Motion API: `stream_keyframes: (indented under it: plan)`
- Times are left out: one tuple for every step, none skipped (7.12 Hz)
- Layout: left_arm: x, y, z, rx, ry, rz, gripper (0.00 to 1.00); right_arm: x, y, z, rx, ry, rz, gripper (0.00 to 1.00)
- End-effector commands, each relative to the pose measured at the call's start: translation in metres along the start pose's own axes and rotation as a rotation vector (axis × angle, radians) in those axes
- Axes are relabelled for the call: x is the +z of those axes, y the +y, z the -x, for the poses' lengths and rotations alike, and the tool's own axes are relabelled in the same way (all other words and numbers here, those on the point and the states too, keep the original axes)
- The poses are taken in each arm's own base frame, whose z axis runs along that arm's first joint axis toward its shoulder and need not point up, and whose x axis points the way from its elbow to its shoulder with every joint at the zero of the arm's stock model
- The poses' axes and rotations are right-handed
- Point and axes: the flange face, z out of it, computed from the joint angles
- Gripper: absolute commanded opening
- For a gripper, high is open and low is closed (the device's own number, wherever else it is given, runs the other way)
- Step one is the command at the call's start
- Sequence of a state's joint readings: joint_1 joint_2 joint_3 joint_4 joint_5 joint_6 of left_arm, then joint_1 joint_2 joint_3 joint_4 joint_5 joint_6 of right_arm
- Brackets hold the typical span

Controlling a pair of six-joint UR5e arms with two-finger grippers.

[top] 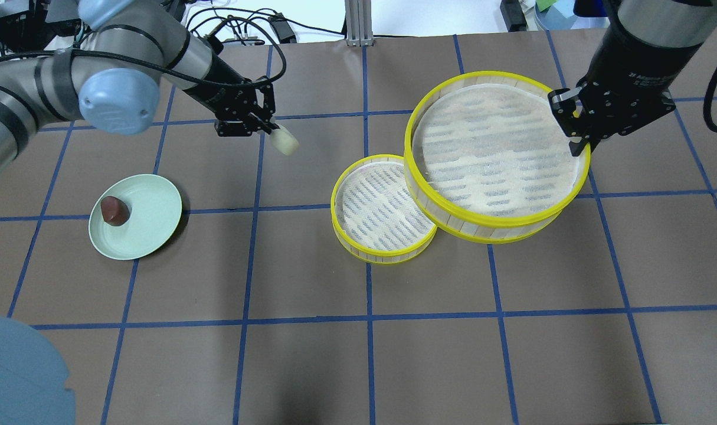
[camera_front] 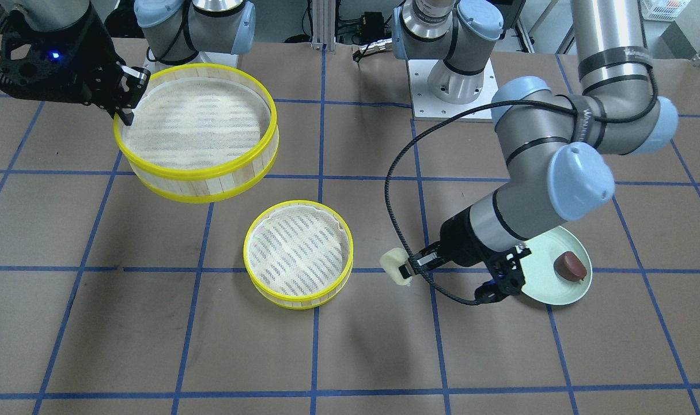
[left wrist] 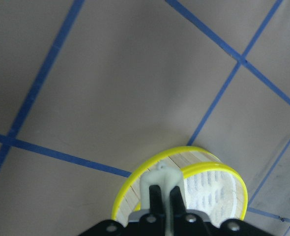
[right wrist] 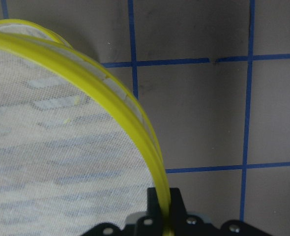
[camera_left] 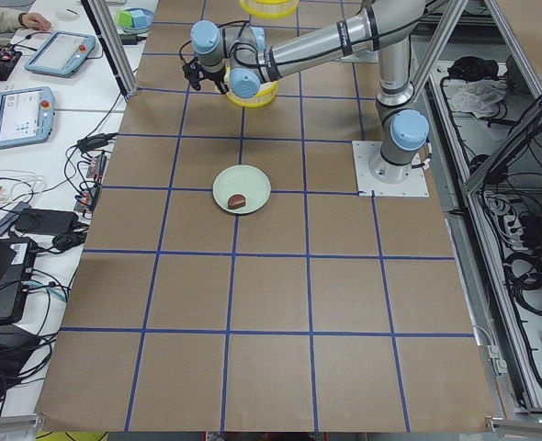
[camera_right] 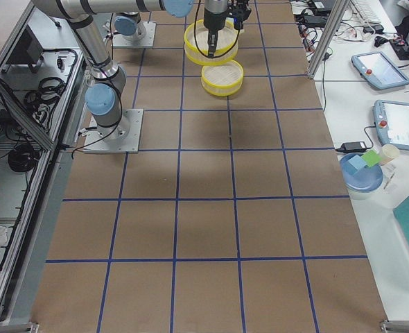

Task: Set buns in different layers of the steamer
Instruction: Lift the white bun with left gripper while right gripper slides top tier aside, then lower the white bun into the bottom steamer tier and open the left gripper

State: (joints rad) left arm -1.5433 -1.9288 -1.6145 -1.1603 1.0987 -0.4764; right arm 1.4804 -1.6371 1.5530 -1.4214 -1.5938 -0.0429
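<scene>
— Overhead exterior, starting at the left edge: what lies there?

— A pale green plate (top: 150, 229) sits on the table (top: 311, 366), left of centre. The brown bun (top: 114, 211) rests on its left part.

— And up from it, toward the top?

— The left gripper (top: 274, 131) is in the upper left of the frame, well apart from the plate. Its fingers are pinched narrow on the white bun (top: 286, 143), which sticks out past the fingertips and is off the table. The left wrist view shows the pale bun squeezed between the two dark fingers.

— What is at the centre?

— The small tray (top: 382, 212) stands flat on the table, just right of centre, with its mesh liner facing up.

— Then the right side?

— The large tray (top: 488, 153) fills the upper right and covers the small tray's upper right edge in this view. It looks raised and slightly tilted. The right gripper (top: 581, 139) is clamped on its yellow rim at the right. In the right wrist view the rim runs between the fingers.
</scene>
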Motion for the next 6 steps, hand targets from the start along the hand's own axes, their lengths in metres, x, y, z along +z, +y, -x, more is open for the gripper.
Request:
stream_keyframes:
  plan:
    - [0.038, 0.028, -0.016, 0.040, 0.032, 0.001, 0.00, 0.001, 0.000, -0.011, -0.007, 0.000, 0.020, 0.00]
    - [0.056, 0.045, -0.029, 0.065, 0.040, 0.039, 0.00, 0.002, 0.000, -0.012, -0.005, 0.000, 0.023, 0.00]
    - [0.079, 0.065, -0.044, 0.067, 0.037, 0.082, 0.00, 0.001, 0.000, -0.012, -0.005, 0.000, 0.021, 0.00]
    - [0.095, 0.081, -0.055, 0.071, 0.023, 0.104, 0.00, 0.002, 0.000, -0.012, -0.005, 0.000, 0.023, 0.02]
    - [0.111, 0.091, -0.060, 0.058, 0.002, 0.125, 0.00, 0.002, 0.000, -0.012, -0.007, 0.000, 0.023, 0.01]
    - [0.119, 0.090, -0.057, 0.056, -0.008, 0.133, 0.18, 0.002, 0.000, -0.012, -0.007, 0.000, 0.023, 0.00]
